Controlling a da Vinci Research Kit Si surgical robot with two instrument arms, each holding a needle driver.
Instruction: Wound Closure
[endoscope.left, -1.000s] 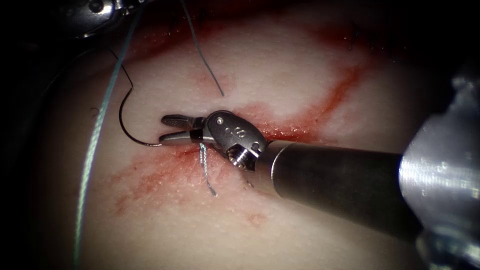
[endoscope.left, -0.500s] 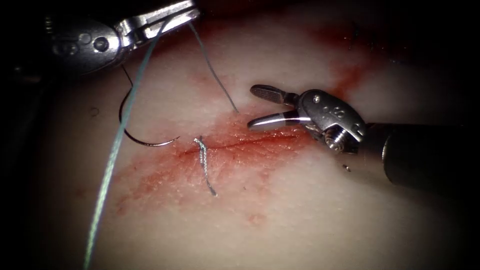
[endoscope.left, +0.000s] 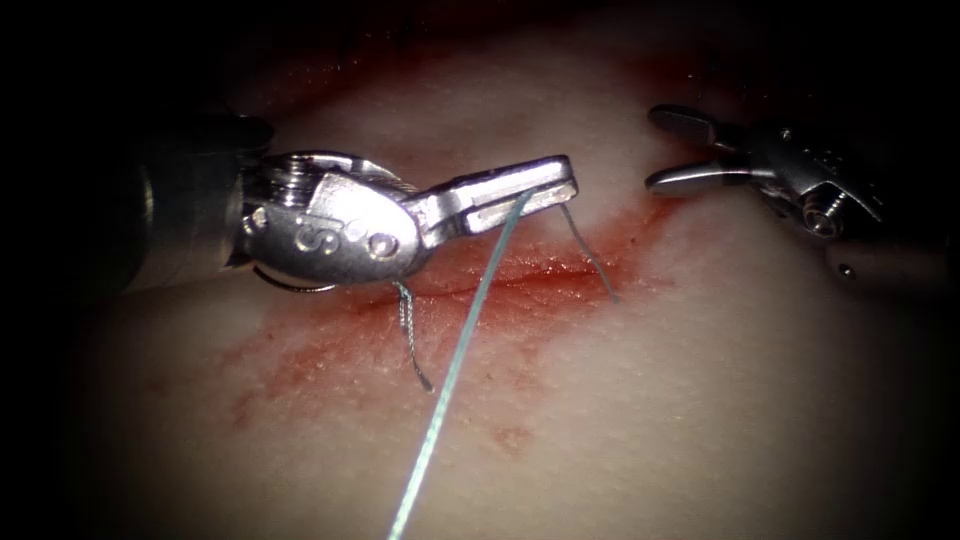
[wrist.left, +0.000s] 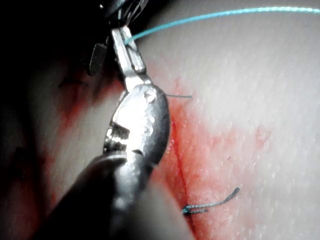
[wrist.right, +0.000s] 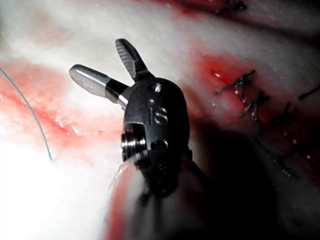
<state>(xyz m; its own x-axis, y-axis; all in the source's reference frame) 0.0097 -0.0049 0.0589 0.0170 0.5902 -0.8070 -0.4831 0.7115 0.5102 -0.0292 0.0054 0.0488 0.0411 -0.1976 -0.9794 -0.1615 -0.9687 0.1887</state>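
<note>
Now pale teal thread (endoscope.left: 455, 365), left tool (endoscope.left: 545, 185) gripping

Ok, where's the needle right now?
In the endoscope view the needle lies on the tissue left of the cut, mostly hidden beneath the left tool; neither tool holds it.

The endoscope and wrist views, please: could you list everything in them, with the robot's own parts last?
Tissue: one, pale pink, under everything.
Cut: one, dark red line, centre.
Red fluid: smears around the cut.
Thread: one teal strand, running down from the left tool.
Knot with cut ends: one, grey-blue, on the cut.
Needle: one, dark, curved, left of the cut, mostly behind the left tool, unheld.
Older stitches: several, dark.
Left tool: shut on the thread.
Right tool: open, holding nothing.
</note>
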